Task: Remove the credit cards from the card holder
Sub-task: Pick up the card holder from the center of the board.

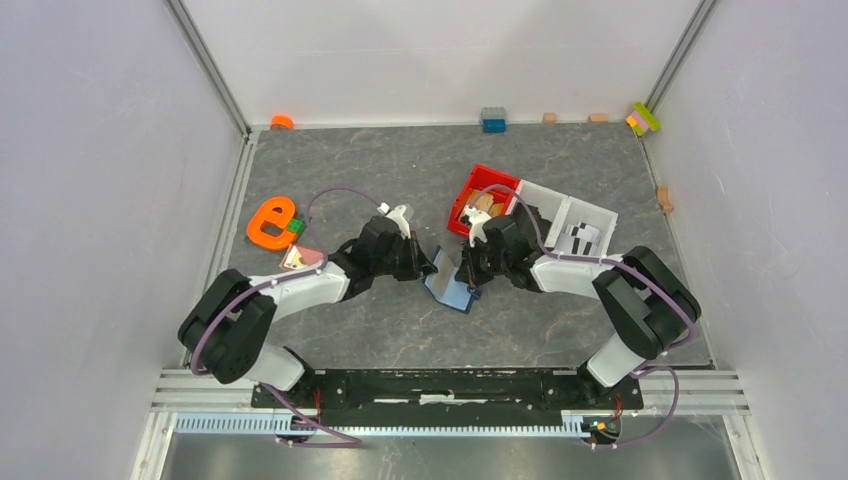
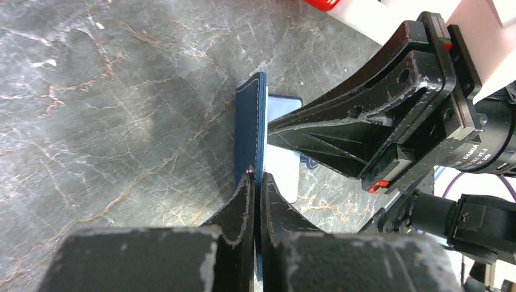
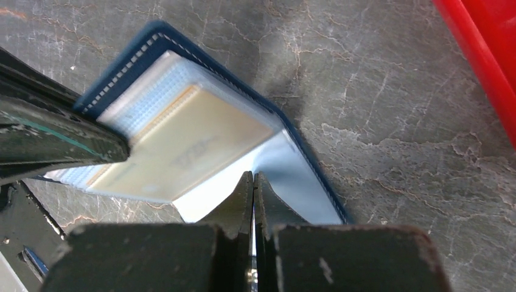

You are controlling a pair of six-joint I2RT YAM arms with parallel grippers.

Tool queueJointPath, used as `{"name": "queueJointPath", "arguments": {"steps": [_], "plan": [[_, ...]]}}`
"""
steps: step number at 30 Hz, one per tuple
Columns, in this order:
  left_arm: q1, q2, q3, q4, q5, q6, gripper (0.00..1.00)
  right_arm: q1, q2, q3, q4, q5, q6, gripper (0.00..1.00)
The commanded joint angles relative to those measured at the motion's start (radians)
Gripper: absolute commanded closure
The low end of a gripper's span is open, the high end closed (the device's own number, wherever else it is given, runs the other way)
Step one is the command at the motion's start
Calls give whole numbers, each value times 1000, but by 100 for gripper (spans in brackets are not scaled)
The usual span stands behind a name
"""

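Observation:
The navy card holder (image 1: 452, 287) lies open between both grippers at mid table. My left gripper (image 2: 257, 177) is shut on its dark cover (image 2: 251, 121), which stands on edge. In the right wrist view the cover's stitched edge (image 3: 140, 55) frames clear pockets holding a tan credit card (image 3: 182, 140). My right gripper (image 3: 253, 176) is shut with its tips pinching the pale blue inner leaf (image 3: 292, 182). From above, the left gripper (image 1: 432, 268) and right gripper (image 1: 468, 270) face each other. A pinkish credit card (image 1: 299, 258) lies flat beside the left arm.
A red tray (image 1: 497, 178) with wooden blocks and a white tray (image 1: 590, 212) stand just behind the right arm. An orange letter (image 1: 270, 222) with a green block (image 1: 297, 227) lies at the left. Small bricks (image 1: 493, 120) line the back wall.

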Motion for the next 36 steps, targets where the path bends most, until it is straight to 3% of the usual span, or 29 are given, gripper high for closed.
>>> {"name": "queueJointPath", "arguments": {"steps": [1, 16, 36], "plan": [[-5, 22, 38, 59, 82, 30, 97, 4, 10, 26, 48, -44, 4, 100], [-9, 53, 28, 167, 215, -3, 95, 7, 30, 31, 51, -67, 11, 100], [-10, 98, 37, 216, 284, -32, 95, 7, 33, 33, 48, -68, 11, 100]]}}
